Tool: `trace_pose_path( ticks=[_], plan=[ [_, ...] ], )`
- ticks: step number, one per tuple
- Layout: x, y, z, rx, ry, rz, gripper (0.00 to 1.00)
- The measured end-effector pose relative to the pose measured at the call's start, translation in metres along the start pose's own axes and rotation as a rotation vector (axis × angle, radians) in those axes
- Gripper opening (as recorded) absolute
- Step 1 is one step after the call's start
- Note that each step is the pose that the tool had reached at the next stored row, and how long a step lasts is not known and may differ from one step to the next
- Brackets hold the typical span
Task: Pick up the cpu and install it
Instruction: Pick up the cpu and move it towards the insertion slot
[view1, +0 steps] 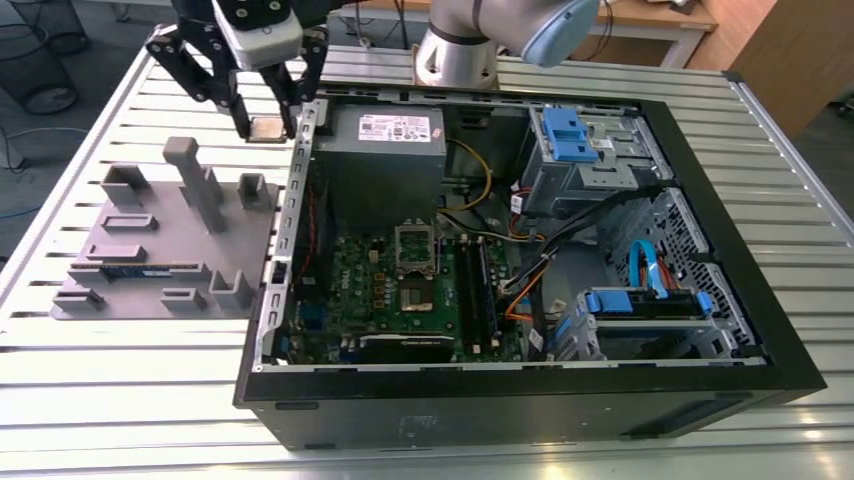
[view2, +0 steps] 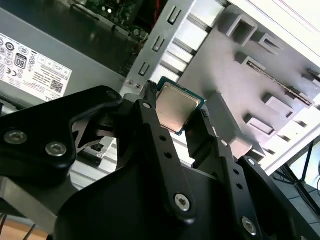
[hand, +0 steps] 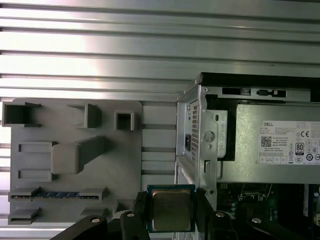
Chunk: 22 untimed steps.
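step: carrying | gripper (view1: 271, 127) clamped on cpu (view2: 175, 107) | aloft, far end, between grey tray (view1: 147, 238) and case (view1: 507, 405) | install not yet done

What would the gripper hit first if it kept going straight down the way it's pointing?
Probably the bare strip of slatted table between the grey tray and the computer case, or the case's metal side wall. The gripper, shut on the cpu, hangs over that boundary; depth is unclear.
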<state>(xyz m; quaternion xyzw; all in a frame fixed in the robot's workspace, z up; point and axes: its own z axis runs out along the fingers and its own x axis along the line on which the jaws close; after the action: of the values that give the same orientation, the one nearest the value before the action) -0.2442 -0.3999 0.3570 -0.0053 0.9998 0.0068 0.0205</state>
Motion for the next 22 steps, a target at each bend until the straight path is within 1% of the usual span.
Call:
trace_pose_path(
  ticks=[7,15,22],
  plan=[
    [-0.0270,-0.0003,0.0012,0.0000,0.0000,0.000,0.47],
    [-0.0611,-0.0007,0.0028,0.0000,0.0003,0.000,0.47],
    [-0.0853,-0.0009,0.0039,0.0000,0.0003,0.000,0.47]
  ],
)
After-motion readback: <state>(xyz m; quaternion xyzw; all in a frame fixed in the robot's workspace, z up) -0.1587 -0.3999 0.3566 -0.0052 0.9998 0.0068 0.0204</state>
